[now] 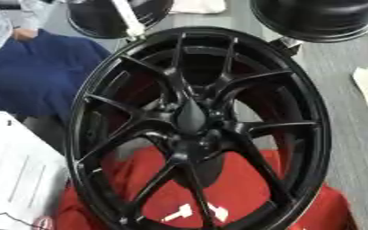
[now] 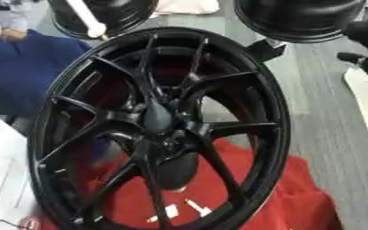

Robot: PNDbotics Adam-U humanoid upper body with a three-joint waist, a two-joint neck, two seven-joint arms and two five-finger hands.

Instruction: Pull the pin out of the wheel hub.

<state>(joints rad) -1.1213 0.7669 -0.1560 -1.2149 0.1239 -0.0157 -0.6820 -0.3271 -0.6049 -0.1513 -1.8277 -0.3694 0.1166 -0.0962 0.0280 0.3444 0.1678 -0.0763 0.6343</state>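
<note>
Grey floor runs under everything, with a blue cloth at the left and white papers below it. Mid-frame, the black wheel stands tilted over a red cloth, its hub at the middle of the spokes. Small white pieces lie on the red cloth, but progress cannot be judged. Neither hand clearly shows; dark shapes at the right edge are unclear.
</note>
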